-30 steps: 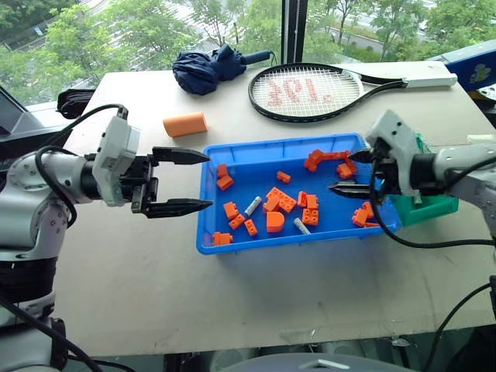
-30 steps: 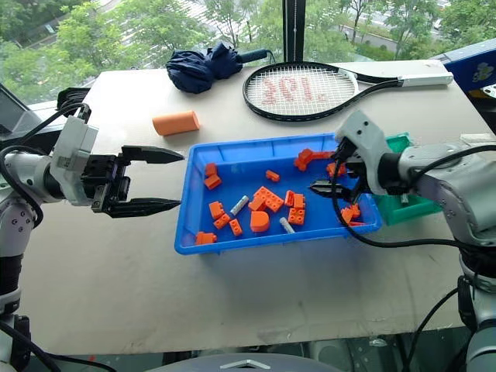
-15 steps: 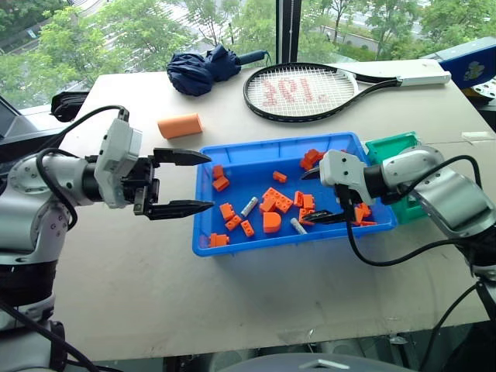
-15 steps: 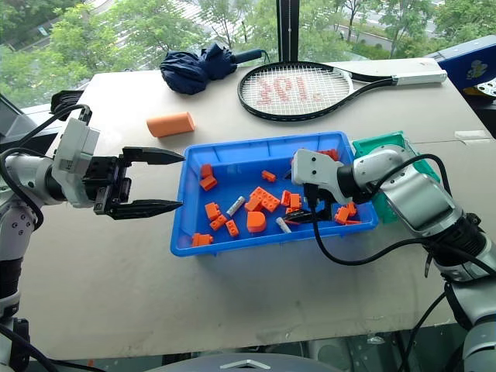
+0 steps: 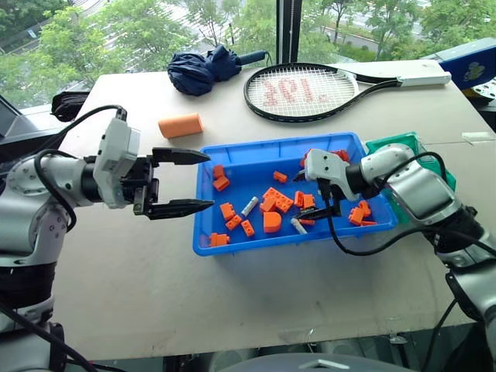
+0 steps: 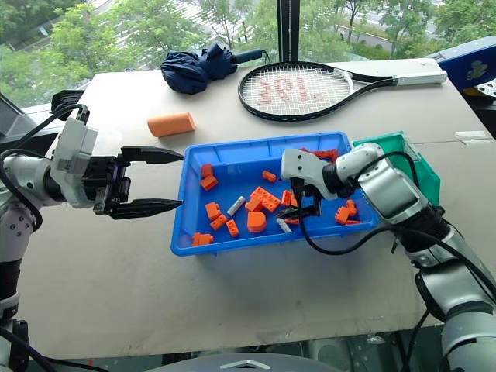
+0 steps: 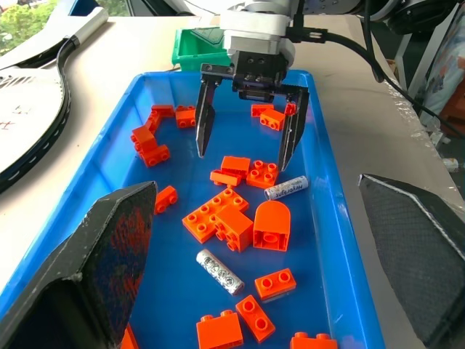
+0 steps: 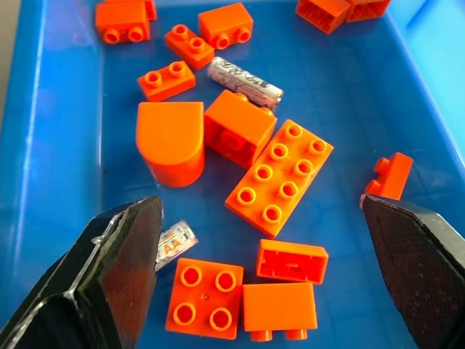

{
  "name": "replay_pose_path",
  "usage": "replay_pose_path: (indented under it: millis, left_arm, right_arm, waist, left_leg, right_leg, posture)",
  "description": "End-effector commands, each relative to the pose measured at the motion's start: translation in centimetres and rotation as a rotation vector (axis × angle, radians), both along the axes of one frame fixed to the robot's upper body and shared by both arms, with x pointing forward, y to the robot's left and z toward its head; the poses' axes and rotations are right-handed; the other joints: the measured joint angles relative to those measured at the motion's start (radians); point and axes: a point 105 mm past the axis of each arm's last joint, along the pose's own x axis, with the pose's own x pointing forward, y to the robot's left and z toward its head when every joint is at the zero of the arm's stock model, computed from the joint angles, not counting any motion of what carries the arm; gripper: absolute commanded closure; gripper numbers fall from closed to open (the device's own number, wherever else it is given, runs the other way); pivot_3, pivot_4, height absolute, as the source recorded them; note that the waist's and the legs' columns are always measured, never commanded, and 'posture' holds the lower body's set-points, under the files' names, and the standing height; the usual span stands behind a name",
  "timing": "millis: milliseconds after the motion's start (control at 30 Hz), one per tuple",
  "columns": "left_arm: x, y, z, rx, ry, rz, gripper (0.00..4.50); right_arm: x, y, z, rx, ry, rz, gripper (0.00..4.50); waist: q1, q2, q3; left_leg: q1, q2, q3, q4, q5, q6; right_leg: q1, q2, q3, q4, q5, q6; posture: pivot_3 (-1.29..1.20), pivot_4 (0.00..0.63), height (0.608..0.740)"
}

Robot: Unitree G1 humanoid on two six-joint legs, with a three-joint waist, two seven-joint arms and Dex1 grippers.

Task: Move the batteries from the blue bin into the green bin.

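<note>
Now my right claw hangs wide open and empty in the blue bin, needing to drop and straddle the battery before closing.

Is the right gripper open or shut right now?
Open: the right gripper has its fingers spread wide over the blocks, holding nothing.

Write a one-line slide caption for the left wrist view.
Open right gripper poised over orange blocks and two batteries in the blue bin.
</note>
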Motion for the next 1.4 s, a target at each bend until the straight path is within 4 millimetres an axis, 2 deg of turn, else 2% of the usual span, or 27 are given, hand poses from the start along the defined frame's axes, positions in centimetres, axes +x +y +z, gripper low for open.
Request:
replay_pose_path:
  millis: [33, 167, 367, 533, 600, 700, 833, 867, 1067, 1333, 1400]
  left_arm:
    - [-0.2, 0.1, 1.0, -0.002, -0.048, -0.008, 0.0]
    - [-0.3, 0.1, 1.0, -0.002, -0.049, -0.013, 0.0]
    - [-0.3, 0.2, 1.1, -0.001, -0.05, -0.008, 0.0]
    - [-0.3, 0.1, 1.1, -0.005, -0.051, -0.008, 0.0]
    - [-0.3, 0.1, 1.2, -0.005, -0.052, -0.009, 0.0]
    - [-0.2, 0.1, 1.2, -0.005, -0.052, -0.009, 0.0]
    - [-0.1, 0.2, 1.3, -0.007, -0.052, -0.011, 0.0]
    - [-0.1, 0.1, 1.3, -0.007, -0.052, -0.013, 0.0]
    - [0.0, 0.0, 1.4, -0.009, -0.054, -0.021, 0.0]
    - [0.1, -0.1, 1.4, -0.008, -0.054, -0.028, 0.0]
    - [0.2, -0.1, 1.4, -0.009, -0.053, -0.03, 0.0]
  right_arm:
    - [-0.3, 0.3, -0.5, -0.078, -0.042, 0.075, 0.11]
    - [-1.1, 0.8, -2.3, -0.124, 0.036, 0.089, 0.11]
    - [-1.9, 1.2, -2.7, -0.135, 0.034, 0.14, 0.11]
    - [-2.2, 0.4, -4.1, -0.213, -0.002, 0.182, 0.11]
    - [-1.7, 0.1, -4.0, -0.224, -0.022, 0.154, 0.11]
    - [-1.2, -0.2, -3.5, -0.222, -0.031, 0.13, 0.94]
    - [-1.5, -0.4, -3.0, -0.216, -0.025, 0.133, 2.91]
    - [-1.6, -0.5, -2.9, -0.22, -0.022, 0.133, 3.02]
    - [-1.9, -1.0, -3.0, -0.236, -0.011, 0.126, 3.02]
    - [-2.7, -0.2, -1.1, -0.132, 0.014, 0.121, 3.02]
    - [-2.5, -0.3, -0.9, -0.13, 0.001, 0.11, 2.51]
  waist:
    - [0.0, 0.0, 0.0]
    - [-0.001, 0.0, 0.0]
    - [0.0, 0.0, 0.0]
    - [0.0, 0.0, 0.0]
    - [0.001, 0.0, 0.0]
    - [0.0, 0.0, 0.0]
    - [0.0, 0.0, 0.0]
    - [0.0, 0.0, 0.0]
    - [0.0, 0.0, 0.0]
    - [0.0, 0.0, 0.0]
    - [0.0, 0.0, 0.0]
  left_leg:
    - [0.0, 0.0, 0.0, 0.0, 0.0, 0.0]
    - [0.0, 0.0, 0.0, 0.0, 0.0, 0.0]
    - [0.0, 0.0, 0.0, 0.0, 0.0, 0.0]
    - [0.0, 0.0, 0.0, 0.0, 0.0, 0.0]
    - [0.0, 0.0, -0.001, 0.0, 0.0, 0.0]
    - [0.0, 0.0, -0.001, 0.0, 0.0, 0.0]
    - [0.0, 0.0, -0.001, 0.0, 0.0, 0.0]
    - [0.0, 0.0, -0.001, 0.0, 0.0, 0.0]
    - [0.0, 0.0, -0.001, 0.0, 0.0, 0.0]
    - [0.0, 0.0, -0.001, 0.0, 0.0, 0.0]
    - [0.0, 0.0, -0.001, 0.0, 0.0, 0.0]
  right_leg:
    - [0.0, 0.0, 0.0, 0.0, 0.0, 0.0]
    - [0.0, 0.0, 0.0, -0.001, 0.0, 0.0]
    - [0.0, 0.0, 0.0, 0.0, 0.0, 0.0]
    - [0.0, 0.0, 0.0, 0.0, 0.0, 0.0]
    - [0.0, 0.0, -0.001, 0.0, 0.0, 0.0]
    - [0.0, 0.0, 0.0, 0.0, 0.0, 0.0]
    - [0.0, 0.0, -0.001, 0.0, 0.0, 0.0]
    - [0.0, 0.0, -0.001, 0.0, 0.0, 0.0]
    - [0.0, 0.0, -0.001, 0.0, 0.0, 0.0]
    - [0.0, 0.0, -0.001, 0.0, 0.0, 0.0]
    - [0.0, 0.0, -0.001, 0.0, 0.0, 0.0]
  posture:
    - [0.0, 0.15, 0.74]
    - [0.0, 0.15, 0.74]
    - [0.0, 0.15, 0.74]
    - [0.0, 0.15, 0.74]
    - [0.0, 0.15, 0.74]
    - [0.0, 0.15, 0.74]
    - [0.0, 0.15, 0.74]
    - [0.0, 0.15, 0.74]
    - [0.0, 0.15, 0.74]
    - [0.0, 0.15, 0.74]
    - [0.0, 0.15, 0.74]
